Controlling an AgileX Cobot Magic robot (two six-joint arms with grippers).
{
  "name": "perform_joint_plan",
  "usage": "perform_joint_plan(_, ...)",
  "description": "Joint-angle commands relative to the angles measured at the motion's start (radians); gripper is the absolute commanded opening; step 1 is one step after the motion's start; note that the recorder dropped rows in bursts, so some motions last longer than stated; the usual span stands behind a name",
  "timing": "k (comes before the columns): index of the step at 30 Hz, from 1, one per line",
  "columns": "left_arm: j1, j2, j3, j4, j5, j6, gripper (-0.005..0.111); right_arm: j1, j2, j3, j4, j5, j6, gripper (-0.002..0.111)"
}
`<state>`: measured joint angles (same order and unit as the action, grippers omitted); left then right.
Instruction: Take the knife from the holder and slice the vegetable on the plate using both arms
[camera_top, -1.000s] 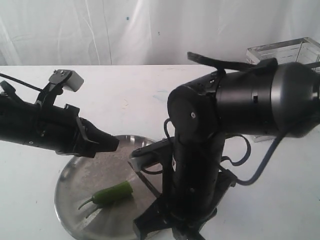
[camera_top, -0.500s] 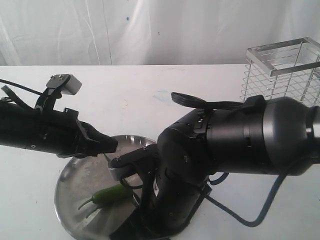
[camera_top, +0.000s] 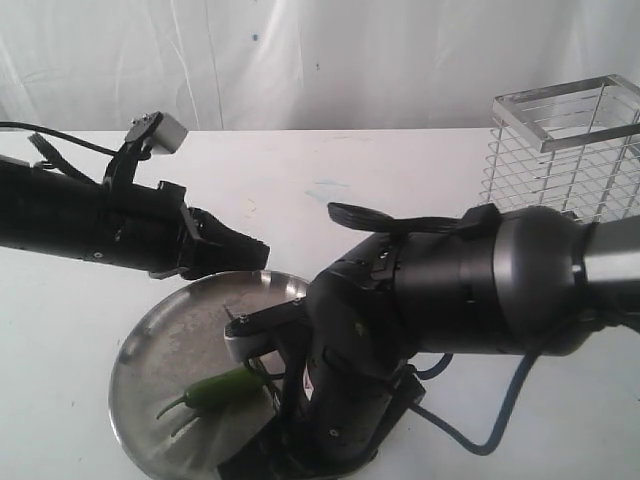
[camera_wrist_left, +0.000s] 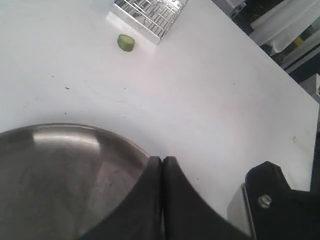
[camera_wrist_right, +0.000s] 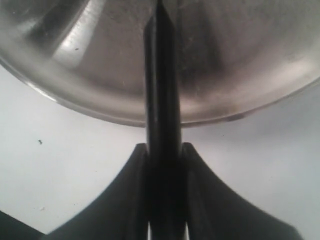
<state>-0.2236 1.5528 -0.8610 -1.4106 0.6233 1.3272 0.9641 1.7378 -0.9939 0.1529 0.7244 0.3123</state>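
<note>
My right pincer (camera_wrist_right: 164, 165) is clamped on the knife (camera_wrist_right: 161, 80), whose blade runs straight out from it, tip over the plate (camera_wrist_right: 75, 105). The pepper (camera_top: 225, 388) lies just beside, long axis across the plate, stem to my left. My left pincer (camera_wrist_left: 162, 167) is closed, empty, above the far rim. Slicing comes next, I judge: steady the pepper, then lower the blade across it.

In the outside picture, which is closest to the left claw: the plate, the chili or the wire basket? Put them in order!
From the left gripper, in the exterior view:
1. The plate, just under its tip.
2. The chili, lower down on the plate.
3. The wire basket, far off on the right.
</note>
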Motion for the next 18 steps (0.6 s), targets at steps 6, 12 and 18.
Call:
perform_joint_plan(6, 0.003, 0.036, -0.001, 0.092, -0.046, -0.011, 0.000, 0.001, 0.028, 0.007, -0.020, -0.025, 0.070, 0.000)
perform_joint_plan(12, 0.003, 0.077, -0.001, 0.096, -0.053, 0.069, 0.000, 0.001, 0.028, 0.007, -0.014, -0.025, 0.082, 0.000)
perform_joint_plan(18, 0.003, 0.104, -0.001, 0.096, -0.058, 0.093, 0.000, 0.003, 0.028, 0.007, -0.010, -0.037, 0.085, 0.000)
